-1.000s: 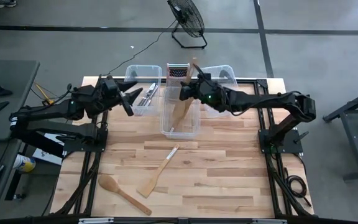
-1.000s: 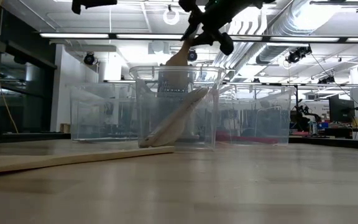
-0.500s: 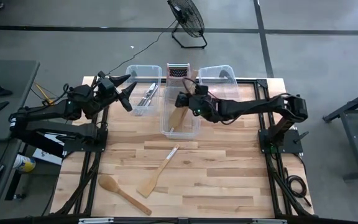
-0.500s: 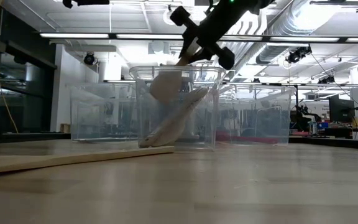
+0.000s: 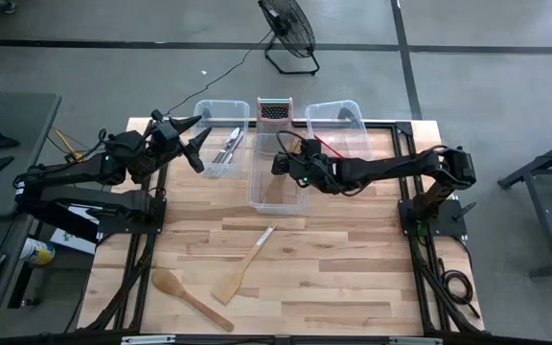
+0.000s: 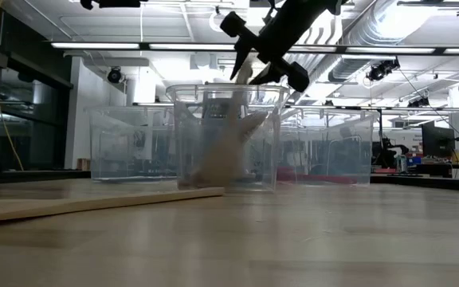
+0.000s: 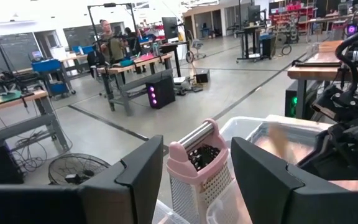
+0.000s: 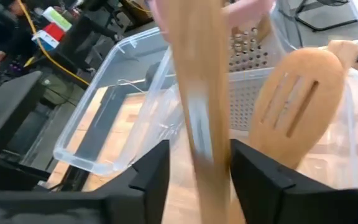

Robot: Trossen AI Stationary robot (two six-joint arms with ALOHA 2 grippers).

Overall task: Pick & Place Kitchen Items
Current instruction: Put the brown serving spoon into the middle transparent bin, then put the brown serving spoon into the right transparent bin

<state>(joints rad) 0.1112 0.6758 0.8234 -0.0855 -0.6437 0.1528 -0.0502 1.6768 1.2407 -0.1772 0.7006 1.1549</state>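
In the high view we found the right gripper (image 5: 284, 165) reaching over the middle bin (image 5: 253, 187), with pale wood lying inside that bin beneath it; the left gripper (image 5: 197, 146) waited beside the left bin (image 5: 204, 110), which held metal cutlery (image 5: 230, 144); a wooden spoon (image 5: 188, 296) and a wooden spatula (image 5: 240, 273) lay on the table (image 5: 353, 259), well apart from both arms and not yet collected. In the low view the right gripper (image 6: 263, 56) hung just above the middle bin's (image 6: 183, 135) rim, and a wooden utensil (image 6: 225, 147) showed smeared inside the walls, its upper end reaching up toward the jaws. In the left wrist view the left fingers (image 7: 135, 174) stood apart with nothing between them, so we recorded that pincer as released and empty; the grater (image 7: 199, 155) stood beyond them. In the right wrist view a streaked wooden handle (image 8: 197, 93) ran through the gap between the right fingers (image 8: 151, 177), which were spread; we judged that pincer released, the handle slipping free; a slotted spatula (image 8: 294, 99) leaned in the bin beside it. Risks we noted: the handle could catch on a finger or the rim and tip out onto the table; a long utensil propped on the slotted spatula could stand proud of the bin and be struck when the arm withdrew; the light bin could shift if knocked.
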